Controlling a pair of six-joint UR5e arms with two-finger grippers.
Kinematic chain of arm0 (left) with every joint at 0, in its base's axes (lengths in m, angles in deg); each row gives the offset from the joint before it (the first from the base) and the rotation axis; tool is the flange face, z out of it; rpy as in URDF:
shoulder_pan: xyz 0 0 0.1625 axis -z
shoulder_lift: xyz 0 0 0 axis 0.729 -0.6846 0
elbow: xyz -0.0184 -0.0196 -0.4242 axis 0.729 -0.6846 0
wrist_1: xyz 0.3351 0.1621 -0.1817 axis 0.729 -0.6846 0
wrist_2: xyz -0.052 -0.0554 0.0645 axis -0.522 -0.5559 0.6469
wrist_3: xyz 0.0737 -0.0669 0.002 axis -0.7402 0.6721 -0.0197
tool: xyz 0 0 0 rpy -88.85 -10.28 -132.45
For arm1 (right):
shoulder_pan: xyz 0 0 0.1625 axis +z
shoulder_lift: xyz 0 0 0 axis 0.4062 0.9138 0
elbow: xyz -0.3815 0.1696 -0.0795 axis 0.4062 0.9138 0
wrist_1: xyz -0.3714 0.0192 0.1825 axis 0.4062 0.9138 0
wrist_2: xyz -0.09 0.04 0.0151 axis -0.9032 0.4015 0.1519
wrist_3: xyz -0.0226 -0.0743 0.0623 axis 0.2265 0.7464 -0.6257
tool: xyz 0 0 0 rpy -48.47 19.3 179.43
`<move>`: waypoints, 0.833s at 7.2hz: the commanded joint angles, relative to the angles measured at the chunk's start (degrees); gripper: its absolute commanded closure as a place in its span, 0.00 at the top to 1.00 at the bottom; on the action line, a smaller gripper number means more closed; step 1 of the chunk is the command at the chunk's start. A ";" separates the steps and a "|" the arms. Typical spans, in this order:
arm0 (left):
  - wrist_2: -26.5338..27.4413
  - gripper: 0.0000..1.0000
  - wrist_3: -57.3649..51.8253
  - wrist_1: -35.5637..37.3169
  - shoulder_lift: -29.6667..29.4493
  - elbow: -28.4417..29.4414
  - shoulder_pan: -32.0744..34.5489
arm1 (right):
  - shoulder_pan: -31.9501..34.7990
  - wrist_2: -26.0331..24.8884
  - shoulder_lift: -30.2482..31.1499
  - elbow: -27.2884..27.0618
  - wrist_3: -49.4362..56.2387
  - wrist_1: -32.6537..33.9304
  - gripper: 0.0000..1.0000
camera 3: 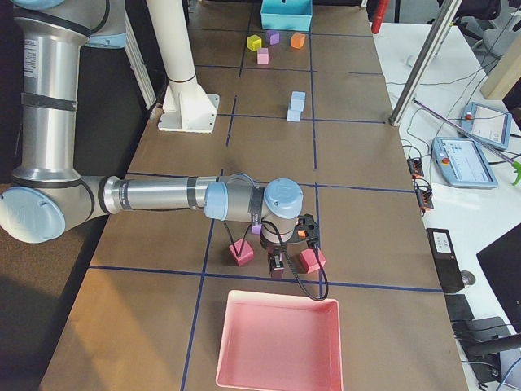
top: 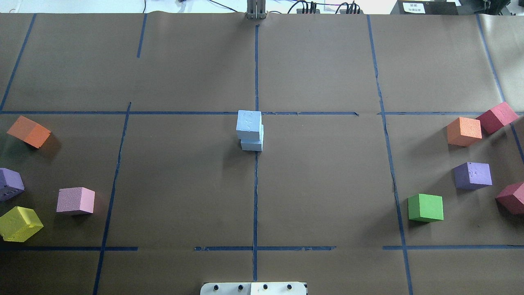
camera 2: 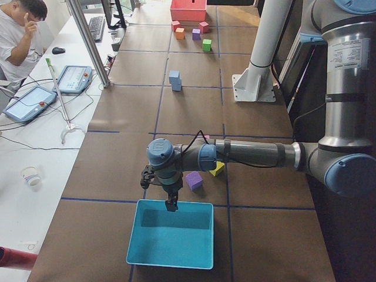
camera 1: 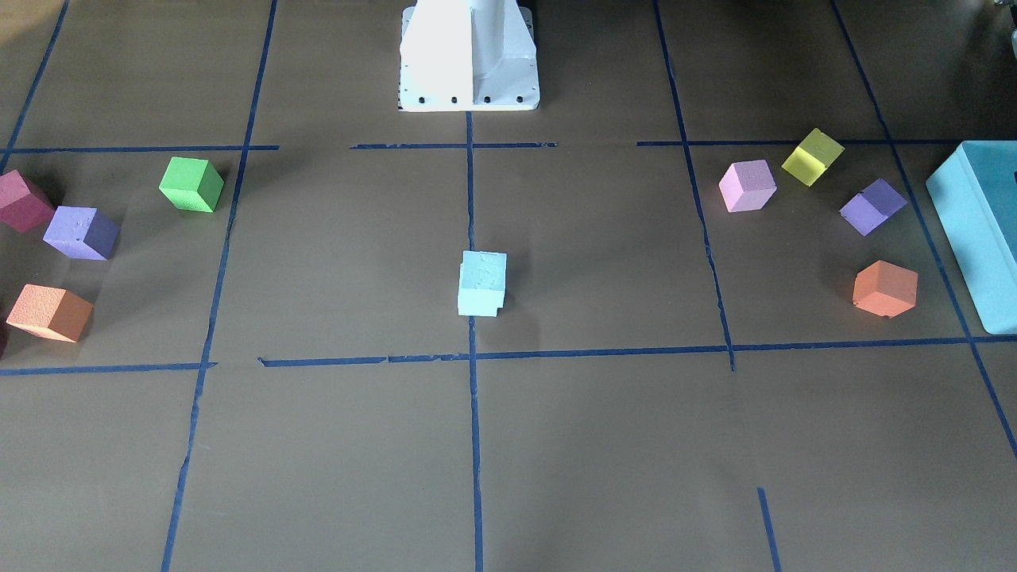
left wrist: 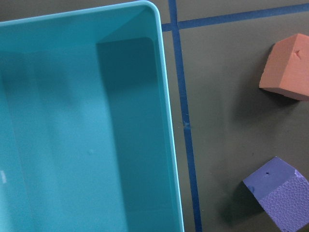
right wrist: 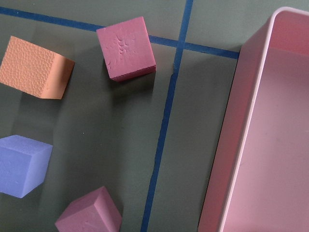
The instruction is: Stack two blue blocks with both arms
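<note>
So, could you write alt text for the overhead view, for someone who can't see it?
Two pale blue foam blocks stand stacked mid-table, the upper block slightly offset on the lower block. Coloured cubes lie scattered toward both side edges of the brown table, including a green cube and a pink cube.

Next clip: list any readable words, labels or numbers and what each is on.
Nothing here reads clearly.
White label on the black box: too blurred.
White sticker on the left arm: too small.
Matching sticker on the right arm: too small.
Dents on the top blue block: no legible characters.
</note>
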 commanded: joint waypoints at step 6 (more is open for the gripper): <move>-0.08 1.00 -0.09 -0.09 0.01 0.33 -0.33 | -0.53 0.18 0.02 -0.23 0.03 -0.11 1.00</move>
